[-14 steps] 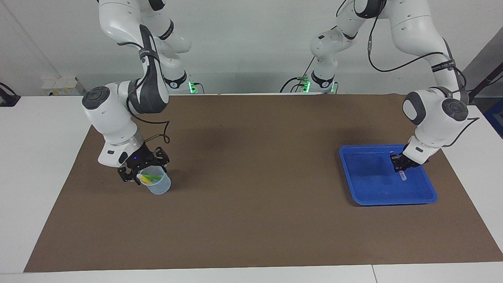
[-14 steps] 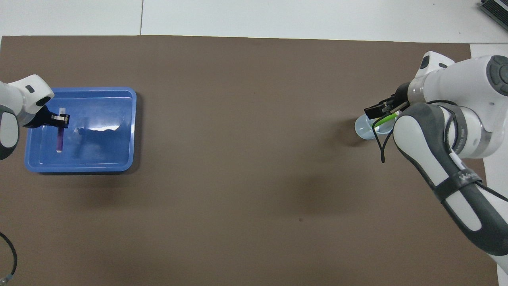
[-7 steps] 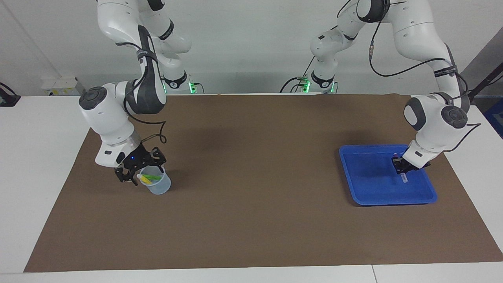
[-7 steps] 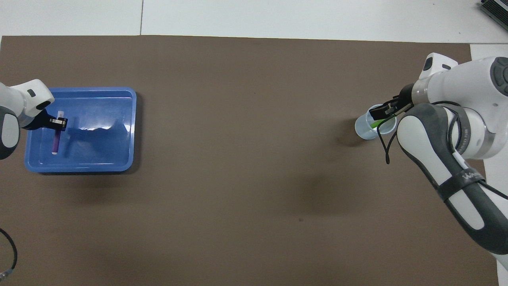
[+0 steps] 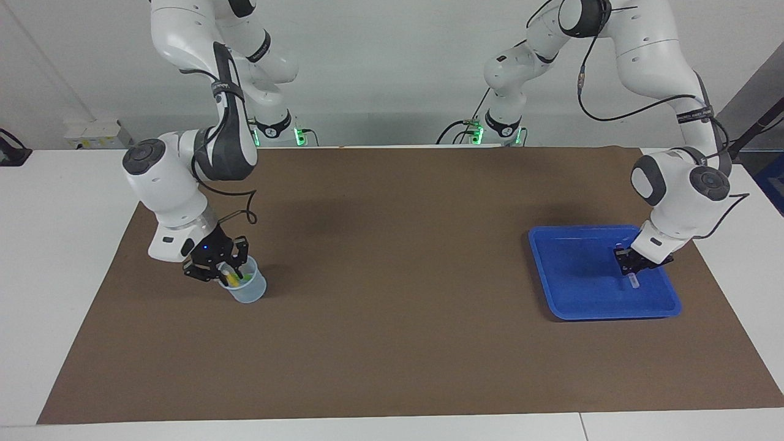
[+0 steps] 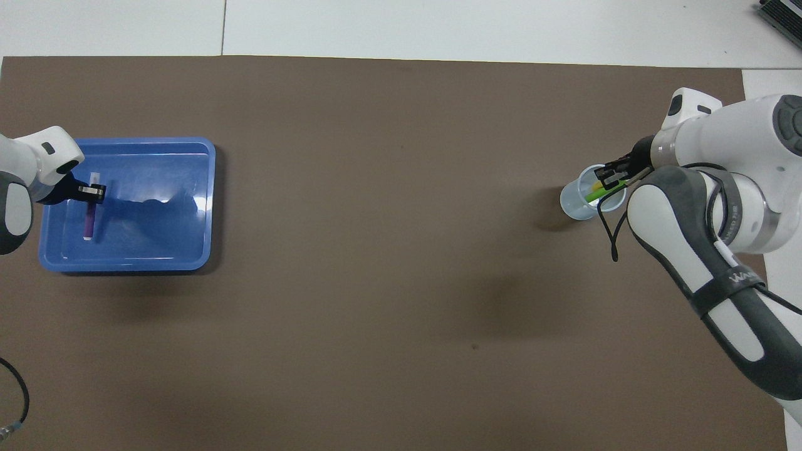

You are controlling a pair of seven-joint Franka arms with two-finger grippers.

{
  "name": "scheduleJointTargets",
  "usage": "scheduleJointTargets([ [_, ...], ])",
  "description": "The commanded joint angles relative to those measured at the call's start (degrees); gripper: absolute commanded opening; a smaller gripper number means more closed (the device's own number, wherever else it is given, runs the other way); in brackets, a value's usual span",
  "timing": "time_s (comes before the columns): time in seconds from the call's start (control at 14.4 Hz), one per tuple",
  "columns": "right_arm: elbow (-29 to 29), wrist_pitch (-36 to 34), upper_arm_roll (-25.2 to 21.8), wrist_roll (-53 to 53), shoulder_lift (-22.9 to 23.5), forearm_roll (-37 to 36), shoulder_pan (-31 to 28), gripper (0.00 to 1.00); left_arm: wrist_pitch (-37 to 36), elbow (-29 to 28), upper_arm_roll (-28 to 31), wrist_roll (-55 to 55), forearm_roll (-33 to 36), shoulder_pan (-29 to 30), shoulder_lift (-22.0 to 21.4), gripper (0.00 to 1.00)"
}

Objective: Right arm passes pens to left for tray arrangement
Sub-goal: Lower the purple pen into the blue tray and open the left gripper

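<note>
Right gripper (image 5: 225, 274) has dropped into the cup (image 5: 247, 288), fingers closing around the yellow pen (image 5: 231, 280), grip unconfirmed; left gripper (image 5: 629, 264) still pinches the purple pen (image 6: 90, 220) over the tray (image 5: 563, 294), so the next handover is starting.

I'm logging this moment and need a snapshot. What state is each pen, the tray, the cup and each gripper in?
purple pen: held over the tray, not yet laid down.
blue tray: flat on the mat, no pen lying in it.
green pen: leaning in the cup.
yellow pen: leaning in the cup.
cup: upright.
left gripper: shut on the purple pen.
right gripper: at the cup's mouth among the pens.
</note>
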Motion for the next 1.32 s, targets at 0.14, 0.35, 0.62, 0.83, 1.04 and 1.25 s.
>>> scheduleJointTargets([
  [0.14,-1.60,1.05,0.81,-1.04,-1.13,-1.18,-0.93,0.00,3.71,-2.12,-0.41,0.37,1.15,1.31,0.49,0.00],
  [0.35,-1.00,0.18,0.81,-1.22,-1.13,-1.18,-1.10,0.00,3.10,-2.30,-0.41,0.28,1.06,1.31,0.41,0.00],
  [0.62,3.48,-3.94,0.81,-2.62,-1.13,-1.80,-0.84,0.00,1.25,-1.51,-0.41,0.28,1.06,0.87,0.41,1.00],
  [0.83,7.88,-9.05,0.81,-2.54,-2.09,-1.80,-0.14,0.00,0.37,-0.81,-0.41,0.11,0.97,0.61,0.41,1.00],
  [1.04,8.68,-10.38,1.25,-2.45,-4.81,-1.45,0.21,0.00,-1.03,0.16,-0.41,0.11,0.71,0.43,0.41,1.00],
  [1.25,12.18,-15.54,1.34,-2.10,-6.67,-1.36,2.05,0.00,-2.00,0.60,-0.50,0.45,0.53,0.78,0.23,1.00],
])
